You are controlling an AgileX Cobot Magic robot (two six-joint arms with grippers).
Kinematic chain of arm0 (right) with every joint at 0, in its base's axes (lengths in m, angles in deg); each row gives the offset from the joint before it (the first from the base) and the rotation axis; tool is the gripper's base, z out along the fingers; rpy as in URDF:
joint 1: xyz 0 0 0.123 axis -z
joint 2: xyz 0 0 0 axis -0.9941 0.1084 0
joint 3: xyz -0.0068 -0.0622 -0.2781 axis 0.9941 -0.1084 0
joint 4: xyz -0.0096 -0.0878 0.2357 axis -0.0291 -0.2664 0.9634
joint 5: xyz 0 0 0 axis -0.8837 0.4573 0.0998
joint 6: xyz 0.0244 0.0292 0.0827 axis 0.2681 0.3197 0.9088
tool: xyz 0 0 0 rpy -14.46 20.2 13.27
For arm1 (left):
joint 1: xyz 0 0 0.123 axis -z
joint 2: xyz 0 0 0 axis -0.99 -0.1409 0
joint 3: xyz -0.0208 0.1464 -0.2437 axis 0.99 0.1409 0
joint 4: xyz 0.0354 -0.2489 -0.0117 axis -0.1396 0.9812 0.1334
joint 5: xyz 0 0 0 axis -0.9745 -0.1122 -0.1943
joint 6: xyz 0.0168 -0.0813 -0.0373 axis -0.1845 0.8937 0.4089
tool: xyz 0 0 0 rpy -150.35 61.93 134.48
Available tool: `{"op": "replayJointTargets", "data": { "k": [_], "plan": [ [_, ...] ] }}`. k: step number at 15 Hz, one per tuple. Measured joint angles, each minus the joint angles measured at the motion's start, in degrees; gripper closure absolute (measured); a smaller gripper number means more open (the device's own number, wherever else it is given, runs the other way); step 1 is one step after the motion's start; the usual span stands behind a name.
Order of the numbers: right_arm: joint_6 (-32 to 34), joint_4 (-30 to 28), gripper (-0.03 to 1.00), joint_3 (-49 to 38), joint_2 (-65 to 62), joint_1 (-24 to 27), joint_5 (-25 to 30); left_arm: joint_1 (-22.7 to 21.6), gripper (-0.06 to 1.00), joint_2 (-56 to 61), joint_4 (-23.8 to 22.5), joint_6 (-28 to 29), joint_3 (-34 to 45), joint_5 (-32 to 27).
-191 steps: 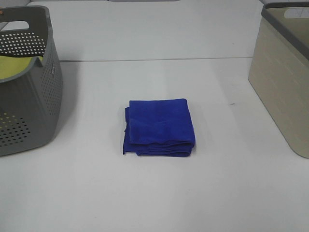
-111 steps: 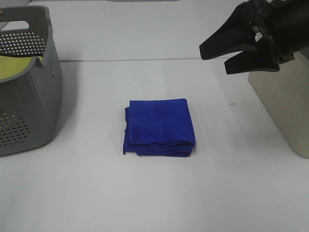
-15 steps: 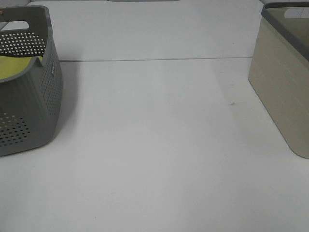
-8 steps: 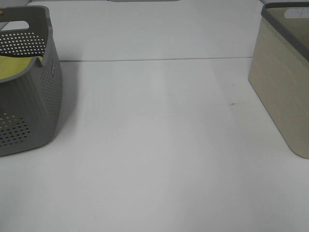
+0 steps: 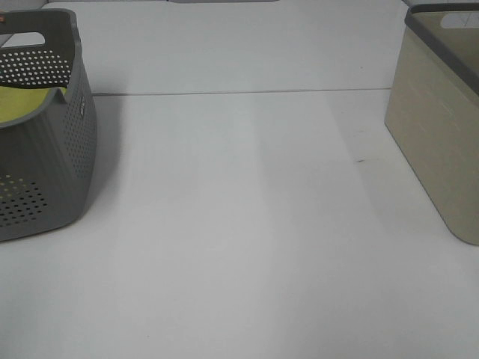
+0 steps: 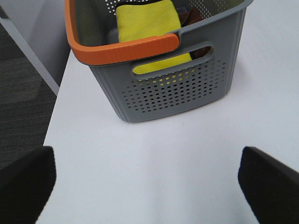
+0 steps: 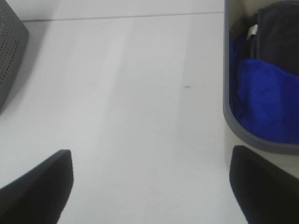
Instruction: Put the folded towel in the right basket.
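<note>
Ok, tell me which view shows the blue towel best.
Right wrist view: the blue towel lies inside the beige basket, beside a dark cloth. The exterior high view shows only that basket's outer wall, towel hidden. The left wrist view shows only the grey basket, no blue towel.

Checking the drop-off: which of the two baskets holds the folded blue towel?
The beige solid-walled basket with the grey rim: the blue towel lies inside. The grey perforated basket with the orange handle holds yellow cloth.
</note>
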Motion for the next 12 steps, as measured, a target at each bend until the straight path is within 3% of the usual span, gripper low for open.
{"op": "replayJointTargets", "data": {
  "k": [4, 7, 12],
  "plan": [
    [4.93, -6.93, 0.1, -5.84, -15.47, -0.23, 1.15, 0.0, -0.04, 0.0, 0.0, 0.0, 0.0, 0.0],
    [17.02, -13.92, 0.1, -7.28, -25.5, -0.23, 4.7, 0.0, -0.04, 0.0, 0.0, 0.0, 0.0, 0.0],
    [22.35, -18.11, 0.1, -7.56, -35.12, -0.52, 12.26, 0.0, -0.04, 0.0, 0.0, 0.0, 0.0, 0.0]
  ]
}}
